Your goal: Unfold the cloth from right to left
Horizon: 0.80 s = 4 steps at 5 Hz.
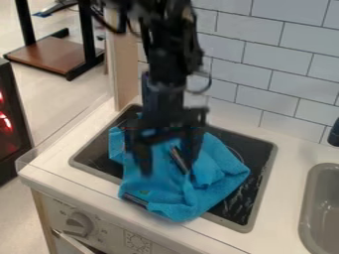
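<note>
The black gripper (168,166) hangs over the middle of the blue cloth (177,199), its two fingers spread wide with cloth visible between them. Whether the fingertips touch the fabric, I cannot tell. The cloth lies bunched and wrinkled on the dark stove top (240,208), with raised folds on its right side and a flatter part at the left. Its front corner hangs over the stove's front rim.
A dark, narrow item (179,159) shows among the folds between the fingers. The grey sink (309,203) is set into the counter at the right. A white tiled wall (258,64) stands behind, and a stove knob (79,224) is on the front panel.
</note>
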Each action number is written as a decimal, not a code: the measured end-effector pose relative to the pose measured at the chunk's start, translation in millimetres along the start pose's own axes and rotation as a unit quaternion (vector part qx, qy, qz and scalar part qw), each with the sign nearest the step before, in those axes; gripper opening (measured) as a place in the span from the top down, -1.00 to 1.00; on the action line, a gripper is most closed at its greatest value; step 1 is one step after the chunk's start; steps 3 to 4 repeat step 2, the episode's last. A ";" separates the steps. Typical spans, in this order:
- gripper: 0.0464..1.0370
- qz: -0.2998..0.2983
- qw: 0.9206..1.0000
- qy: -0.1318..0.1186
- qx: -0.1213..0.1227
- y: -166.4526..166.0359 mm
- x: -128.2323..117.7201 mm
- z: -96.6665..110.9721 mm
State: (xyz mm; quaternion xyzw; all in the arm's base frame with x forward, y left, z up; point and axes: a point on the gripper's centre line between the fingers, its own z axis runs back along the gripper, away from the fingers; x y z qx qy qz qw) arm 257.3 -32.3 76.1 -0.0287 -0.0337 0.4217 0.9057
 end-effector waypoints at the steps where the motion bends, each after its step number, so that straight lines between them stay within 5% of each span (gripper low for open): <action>1: -0.92 -0.005 1.000 0.000 -0.014 -6.1 1.2 9.3; 4: -0.92 -0.009 1.000 0.001 -0.015 -6.2 1.1 9.3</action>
